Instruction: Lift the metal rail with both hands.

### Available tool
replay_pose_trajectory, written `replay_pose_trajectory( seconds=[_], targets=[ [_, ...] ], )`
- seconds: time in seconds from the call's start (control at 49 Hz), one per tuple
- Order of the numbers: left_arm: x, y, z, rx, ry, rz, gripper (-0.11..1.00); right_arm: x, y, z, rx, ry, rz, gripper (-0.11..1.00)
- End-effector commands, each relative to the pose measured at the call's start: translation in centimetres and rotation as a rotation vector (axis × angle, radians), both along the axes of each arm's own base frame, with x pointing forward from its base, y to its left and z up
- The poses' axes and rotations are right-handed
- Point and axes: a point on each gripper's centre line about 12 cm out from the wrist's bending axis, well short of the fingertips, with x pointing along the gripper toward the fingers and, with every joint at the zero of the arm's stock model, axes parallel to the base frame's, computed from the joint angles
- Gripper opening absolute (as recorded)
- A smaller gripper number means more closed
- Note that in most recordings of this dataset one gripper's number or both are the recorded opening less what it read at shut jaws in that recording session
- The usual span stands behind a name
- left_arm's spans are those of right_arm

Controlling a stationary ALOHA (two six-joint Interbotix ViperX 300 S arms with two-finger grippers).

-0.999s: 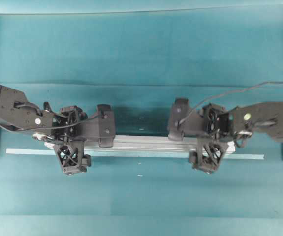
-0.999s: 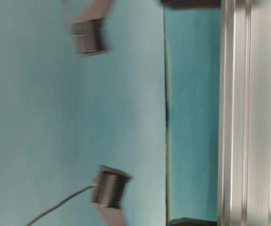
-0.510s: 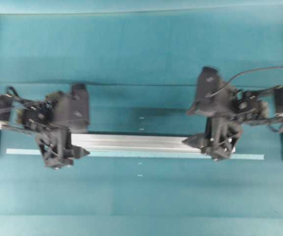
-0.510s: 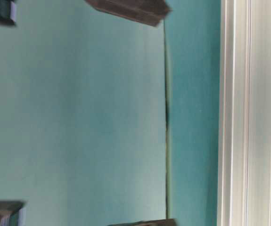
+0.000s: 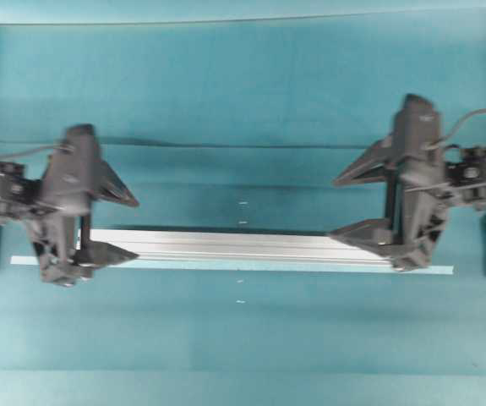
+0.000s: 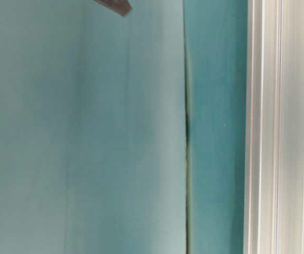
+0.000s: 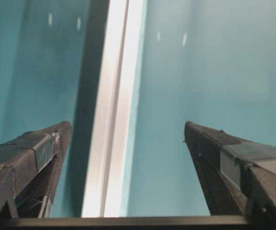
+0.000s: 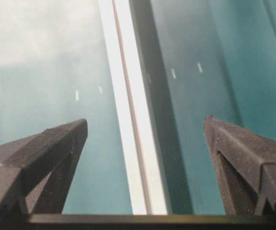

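Rail [image 5: 234,247] lies flat on the teal table [image 5: 243,93], running left to right, a little nearer than mid-scene. Thin pale tape strip [image 5: 428,270] lies along its near edge, sticking out past both ends.

Left gripper [image 5: 122,227] at the rail's left end, jaws wide, nothing held. Its 2 fingers point right, 1 on the far side of the rail, 1 over its near side. Left wrist view shows the rail between the fingers, closer to the left finger [image 7: 37,153] than the right.

Right gripper [image 5: 348,207] at the rail's right end, jaws wide, nothing held, fingers pointing left. Right wrist view shows the rail roughly midway between its fingers [image 8: 56,148].

Table-level view: rail's grooved side [image 6: 281,127] resting on the table.

Judgement: rail not lifted; both grippers are off it. To do the step well:
- centre the left gripper across the rail first
- lower both until the fingers bracket the rail's sides
- close both together
- raise at equal pace to keep the rail level
- avoid pinching the tape.
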Motion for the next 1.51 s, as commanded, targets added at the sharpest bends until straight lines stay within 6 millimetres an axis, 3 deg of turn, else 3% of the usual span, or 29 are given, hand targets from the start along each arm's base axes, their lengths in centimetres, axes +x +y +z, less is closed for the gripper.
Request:
replay_pose_trajectory(
  seconds=[0.0, 0.693, 1.121, 1.488],
  targets=[
    [-0.4, 0.0, 1.5, -0.003, -0.064, 0.002, 0.98, -0.5, -0.1, 0.9, -0.003, -0.041, -0.003, 0.99],
    [-6.7, 0.6, 7.6, -0.009, -0.397, 0.022, 0.96, -7.5, -0.2, 6.0, -0.016, -0.328, -0.026, 0.99],
    [-7.1, 0.5, 9.6, -0.013, -0.538, 0.016, 0.96, -7.7, -0.2, 5.9, -0.018, -0.346, -0.027, 0.99],
    [-6.5, 0.5, 9.5, -0.014, -0.557, 0.013, 0.96, -7.8, -0.2, 6.0, -0.013, -0.353, -0.029, 0.99]
  ],
)
